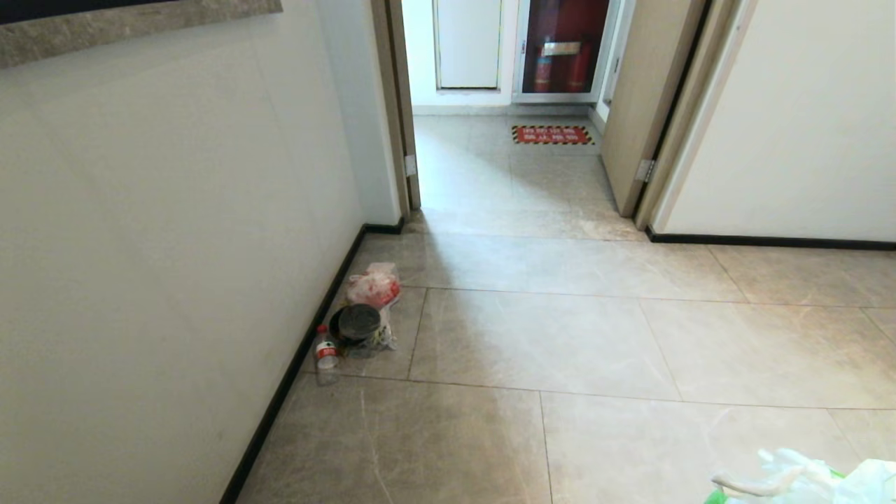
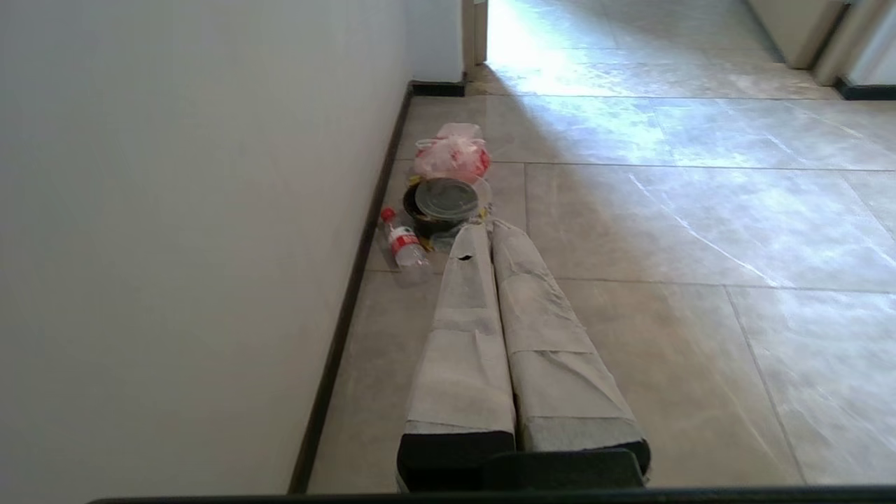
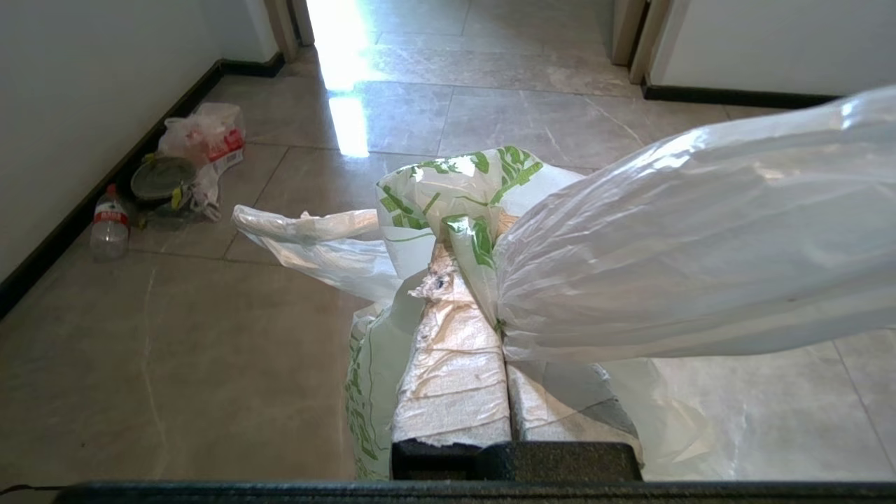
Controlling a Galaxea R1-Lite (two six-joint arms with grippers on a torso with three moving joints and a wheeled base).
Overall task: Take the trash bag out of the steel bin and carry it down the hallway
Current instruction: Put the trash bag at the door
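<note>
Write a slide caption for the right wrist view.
Right gripper shut on the trash bag, hallway litter ahead.

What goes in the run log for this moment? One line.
right gripper: shut on trash bag | left gripper: shut, empty | hallway: litter pile by left wall | steel bin: not in view

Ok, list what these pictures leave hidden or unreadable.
- Trash bag: head view's bottom edge cuts off most of it.
- Right gripper: in the right wrist view, plastic wraps its fingertips.
- Bag's contents: covered by its own white film.
- Steel bin: in no view.
- Floor sign: head view, lettering too small.
- Bottle label: left wrist view, too small.
</note>
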